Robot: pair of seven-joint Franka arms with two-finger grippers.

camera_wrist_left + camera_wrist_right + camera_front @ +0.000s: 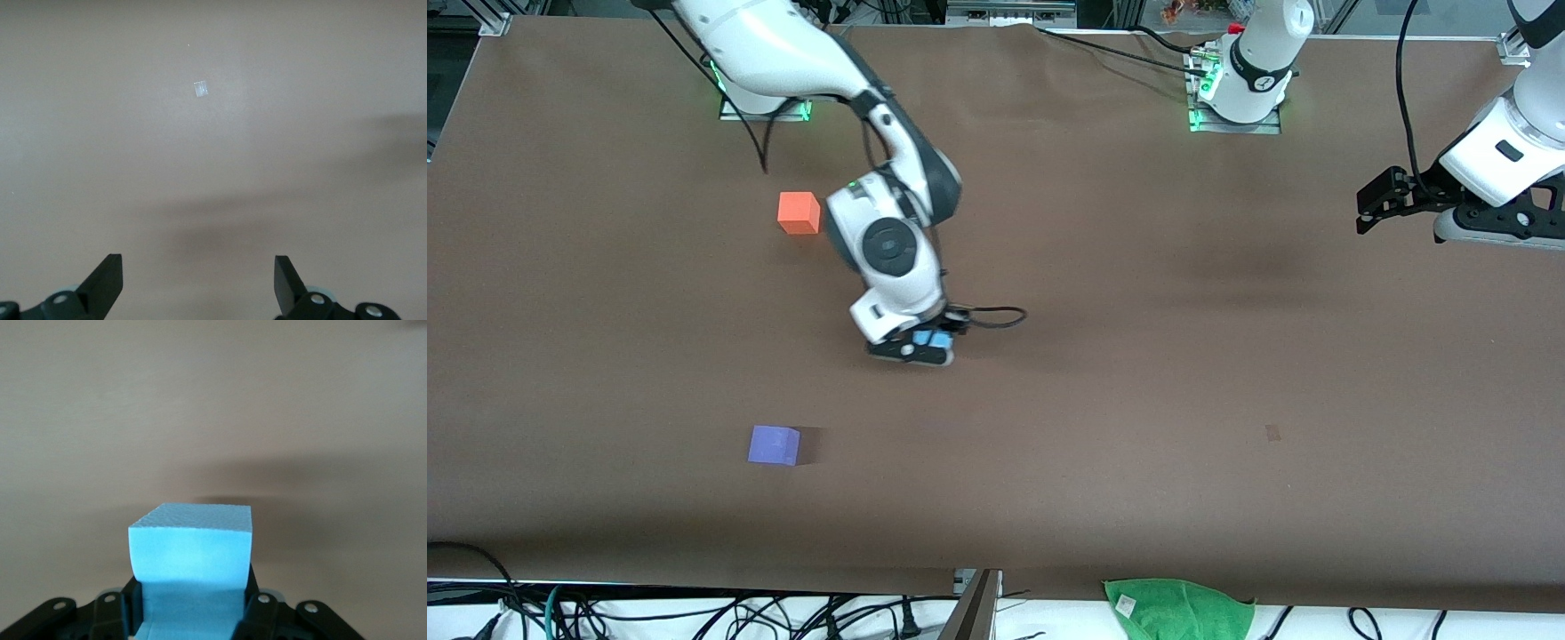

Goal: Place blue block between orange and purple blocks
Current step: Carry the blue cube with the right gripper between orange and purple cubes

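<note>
1. Front view: the blue block (935, 339) is seen pinched in the right hand (925, 345), which is low over the middle of the brown tabletop (1138, 356).
2. In the right wrist view, the blue block (192, 550) is seen squeezed between the two fingers (261, 613) of the right hand (193, 620), with bare tabletop (213, 407) past it. The block is held clear above the tabletop, not touching it.
3. The orange block (799, 212) and the purple block (774, 444) are both found off to one side of the right hand, toward the right arm's end of the tabletop.
4. The orange block is farther from the front camera than the purple block, and the two are well apart, so a wide gap is left between them.
5. The right hand is about level with the middle of that gap, but it is set off sideways from the line between the two blocks.
6. So the coming move is judged to be mostly a sideways slide toward the right arm's end of the tabletop, until the blue block is on that line.
7. The left hand (1383, 203) is held up over the left arm's end of the tabletop, well apart from all three blocks, and is waiting.
8. In the left wrist view, the left hand (198, 283) is seen with its fingers (107, 280) spread wide and nothing between them.
</note>
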